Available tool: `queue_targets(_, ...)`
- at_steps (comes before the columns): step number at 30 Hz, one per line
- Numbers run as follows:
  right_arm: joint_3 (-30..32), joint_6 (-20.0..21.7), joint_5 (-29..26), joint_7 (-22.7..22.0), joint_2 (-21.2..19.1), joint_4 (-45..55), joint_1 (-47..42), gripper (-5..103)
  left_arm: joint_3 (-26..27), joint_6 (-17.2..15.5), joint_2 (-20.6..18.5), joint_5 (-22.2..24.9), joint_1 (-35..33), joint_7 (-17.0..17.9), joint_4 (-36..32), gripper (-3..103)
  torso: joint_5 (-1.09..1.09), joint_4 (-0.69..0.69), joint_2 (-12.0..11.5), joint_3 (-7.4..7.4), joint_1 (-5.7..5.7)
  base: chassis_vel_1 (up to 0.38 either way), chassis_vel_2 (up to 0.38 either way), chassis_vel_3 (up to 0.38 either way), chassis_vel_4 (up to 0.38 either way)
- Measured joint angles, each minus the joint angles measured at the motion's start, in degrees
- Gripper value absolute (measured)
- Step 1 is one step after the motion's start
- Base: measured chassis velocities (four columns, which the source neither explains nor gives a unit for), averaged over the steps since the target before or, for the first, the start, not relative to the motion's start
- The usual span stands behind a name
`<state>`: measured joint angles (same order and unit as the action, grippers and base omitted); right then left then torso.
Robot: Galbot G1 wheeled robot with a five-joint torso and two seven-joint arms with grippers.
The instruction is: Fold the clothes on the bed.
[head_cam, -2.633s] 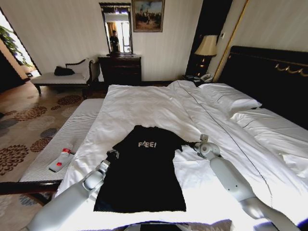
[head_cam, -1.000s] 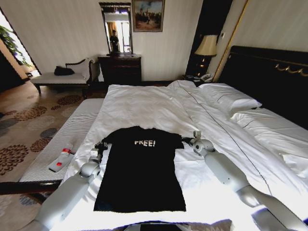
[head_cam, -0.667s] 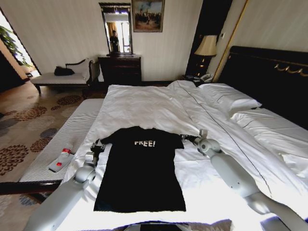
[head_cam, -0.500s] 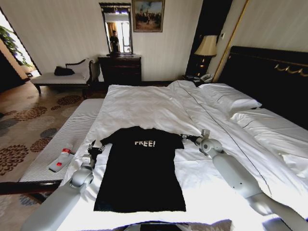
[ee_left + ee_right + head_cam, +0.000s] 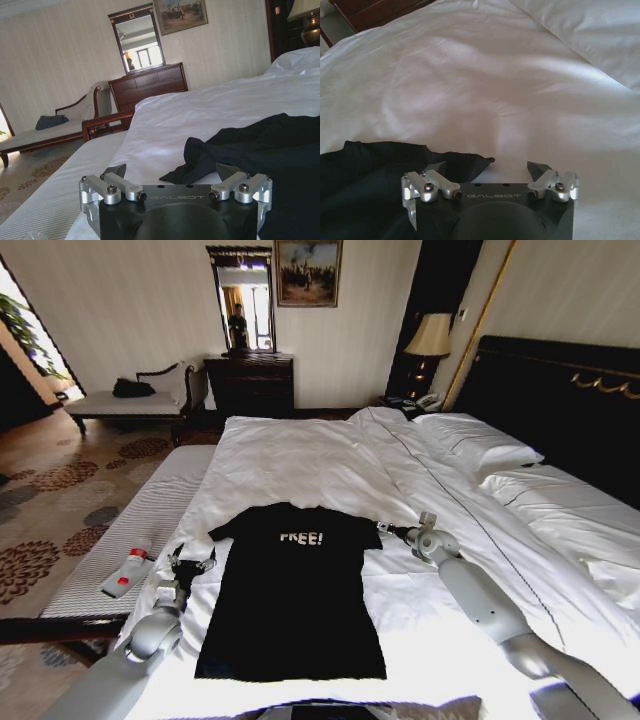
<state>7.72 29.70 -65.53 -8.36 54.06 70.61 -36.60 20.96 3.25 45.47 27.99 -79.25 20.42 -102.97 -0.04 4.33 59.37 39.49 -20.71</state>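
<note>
The black T-shirt (image 5: 295, 600) with white "FREE!" lettering lies flat, face up, on the near part of the white bed (image 5: 300, 455), both short sleeves spread out. My left gripper (image 5: 190, 565) hovers open just off the shirt's left sleeve, near the bed's left edge. In the left wrist view that gripper (image 5: 172, 172) holds nothing, and the crumpled sleeve (image 5: 200, 155) lies a little beyond its fingers. My right gripper (image 5: 392, 531) is open beside the right sleeve. The right wrist view shows the gripper (image 5: 487, 167) empty, with the sleeve tip (image 5: 465, 162) by one finger.
A striped bench (image 5: 120, 530) runs along the bed's left side with a red-capped bottle (image 5: 127, 572) on it. Pillows (image 5: 480, 445) and the dark headboard (image 5: 560, 410) lie to the right. A dresser (image 5: 250, 380) and chaise (image 5: 130, 400) stand by the far wall.
The shirt, bunched at the shoulders earlier, has been pulled flat and let go. My left gripper has drawn back toward the bed's near left edge; the right one has shifted slightly away from its sleeve.
</note>
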Motion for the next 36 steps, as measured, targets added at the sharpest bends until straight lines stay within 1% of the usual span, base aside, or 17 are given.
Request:
queue_targets(2, -0.23, -0.10, 0.42, 0.50, 0.24, -1.26, 0.38, 83, 0.36, 0.00, -0.06, -0.08, -0.62, 0.14, -0.55, 100, 0.01, 0.01, 0.00, 0.01, 0.00, 0.000, 0.000, 0.000, 0.000)
queue_targets(3, -0.23, -0.10, 0.42, 0.50, 0.24, -1.26, 0.38, 83, 0.36, 0.00, -0.06, -0.08, -0.62, 0.14, -0.55, 100, 0.01, 0.01, 0.00, 0.01, 0.00, 0.000, 0.000, 0.000, 0.000)
queue_targets(7, -0.65, -0.20, 0.66, 0.87, 0.90, -3.06, 1.17, 61, 1.16, 0.00, -0.46, -0.09, -1.50, 0.35, -1.19, 100, 0.00, 0.00, 0.00, 0.01, 0.00, 0.000, 0.000, 0.000, 0.000)
queue_targets(9, -0.74, -0.26, 0.71, 0.91, 1.05, -3.29, 1.28, 61, 1.34, 0.01, -0.52, -0.07, -1.65, 0.36, -1.24, 100, 0.00, -0.01, 0.00, 0.01, -0.01, 0.000, 0.000, 0.000, 0.000)
queue_targets(11, -0.89, -0.33, 0.81, 0.97, 1.32, -3.61, 1.45, 50, 1.59, 0.05, -0.54, -0.05, -1.81, 0.36, -1.31, 100, 0.00, -0.01, 0.00, 0.01, -0.01, 0.000, 0.000, 0.000, 0.000)
queue_targets(12, -0.89, -0.33, 0.81, 0.97, 1.32, -3.61, 1.45, 50, 1.59, 0.05, -0.54, -0.05, -1.81, 0.36, -1.31, 100, 0.00, -0.01, 0.00, 0.01, -0.01, 0.000, 0.000, 0.000, 0.000)
queue_targets(16, -1.09, -0.34, 0.82, 0.99, 1.59, -3.23, 1.50, 28, 2.02, 0.21, 0.02, -0.07, -2.11, 0.32, -1.46, 100, 0.00, 0.01, 0.00, 0.01, -0.01, 0.000, 0.000, 0.000, 0.000)
queue_targets(18, -1.10, -0.34, 0.82, 1.00, 1.61, -3.08, 1.47, 28, 2.07, 0.22, 0.09, -0.08, -2.16, 0.30, -1.46, 100, 0.00, 0.00, 0.00, 0.01, -0.01, 0.000, 0.000, 0.000, 0.000)
queue_targets(19, -1.13, -0.34, 0.81, 0.99, 1.63, -2.59, 1.37, 18, 2.27, 0.32, 0.34, -0.14, -2.33, 0.27, -1.47, 100, 0.01, -0.01, 0.00, 0.01, -0.01, 0.000, 0.000, 0.000, 0.000)
queue_targets(20, -1.15, -0.34, 0.81, 0.96, 1.63, -2.38, 1.33, 18, 2.34, 0.39, 0.45, -0.20, -2.38, 0.24, -1.47, 100, 0.01, -0.01, 0.00, 0.01, -0.01, 0.000, 0.000, 0.000, 0.000)
queue_targets(22, -1.17, -0.34, 0.79, 0.87, 1.55, -1.88, 1.25, 7, 2.50, 0.46, 0.69, -0.32, -2.55, 0.21, -1.59, 100, 0.00, 0.00, 0.00, 0.01, -0.01, 0.000, 0.000, 0.000, 0.000)
queue_targets(23, -1.17, -0.34, 0.79, 0.87, 1.55, -1.88, 1.25, 7, 2.50, 0.46, 0.69, -0.32, -2.55, 0.21, -1.59, 100, 0.00, 0.00, 0.00, 0.01, -0.01, 0.000, 0.000, 0.000, 0.000)
queue_targets(24, -1.17, -0.34, 0.78, 0.79, 1.51, -1.56, 1.18, 3, 2.65, 0.49, 0.81, -0.37, -2.67, 0.20, -1.69, 100, 0.01, 0.00, 0.00, 0.01, -0.01, 0.000, 0.000, 0.000, 0.000)
queue_targets(25, -1.16, -0.34, 0.73, 0.72, 1.44, -1.16, 1.08, 1, 2.76, 0.51, 0.91, -0.41, -2.80, 0.19, -1.82, 100, 0.01, 0.00, 0.00, 0.01, -0.01, 0.000, 0.000, 0.000, 0.000)
queue_targets(32, -0.76, -0.36, 0.52, -0.10, 0.68, 1.32, 0.38, 0, 3.45, 0.79, 1.55, -0.90, -3.57, 0.10, -2.13, 100, 0.01, 0.00, 0.00, 0.01, -0.01, 0.000, 0.000, 0.000, 0.000)
queue_targets(36, -0.50, -0.49, 1.06, -0.79, -0.47, 4.15, -0.32, 0, 4.02, 1.17, 2.40, -1.42, -4.15, -0.10, -2.34, 100, 0.01, 0.00, 0.00, 0.00, -0.01, 0.000, 0.000, 0.000, 0.000)
